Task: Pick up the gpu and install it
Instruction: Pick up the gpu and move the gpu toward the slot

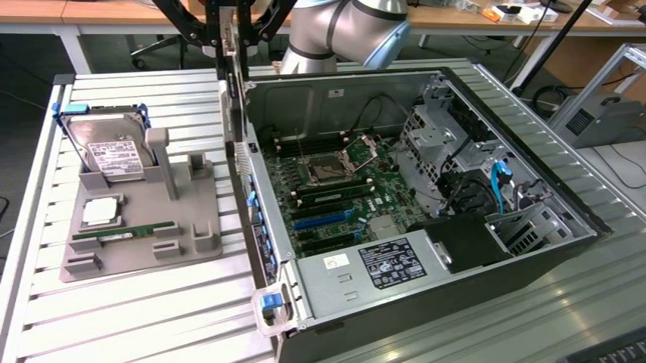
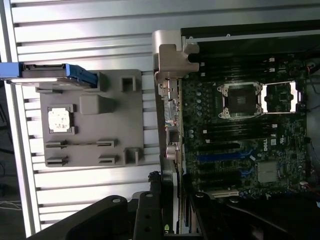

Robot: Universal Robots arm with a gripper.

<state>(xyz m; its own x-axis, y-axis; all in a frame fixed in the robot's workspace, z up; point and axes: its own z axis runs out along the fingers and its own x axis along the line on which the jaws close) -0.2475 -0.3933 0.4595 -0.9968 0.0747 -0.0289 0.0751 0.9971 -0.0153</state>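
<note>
Pinching the gpu (image 1: pixel 240 106) with the gripper (image 1: pixel 231 44), keeping it upright on edge, hanging just over the open computer case's (image 1: pixel 302 98) wall on the exterior view's left, towards the far end. Further left on the counter (image 1: pixel 121 325), a grey holder (image 1: pixel 151 219) carrying a hard drive (image 1: pixel 111 151).

gripper (image 2: pixel 167 212) holding gpu (image 2: pixel 170 100) edge-on, motherboard (image 2: pixel 235 145) beside

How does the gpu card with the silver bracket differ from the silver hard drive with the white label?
The gpu card with silver bracket hangs upright in the gripper; the silver hard drive leans in the grey plastic holder. The gpu card shows edge-on in the exterior view, the hard drive its white-labelled face.
</note>
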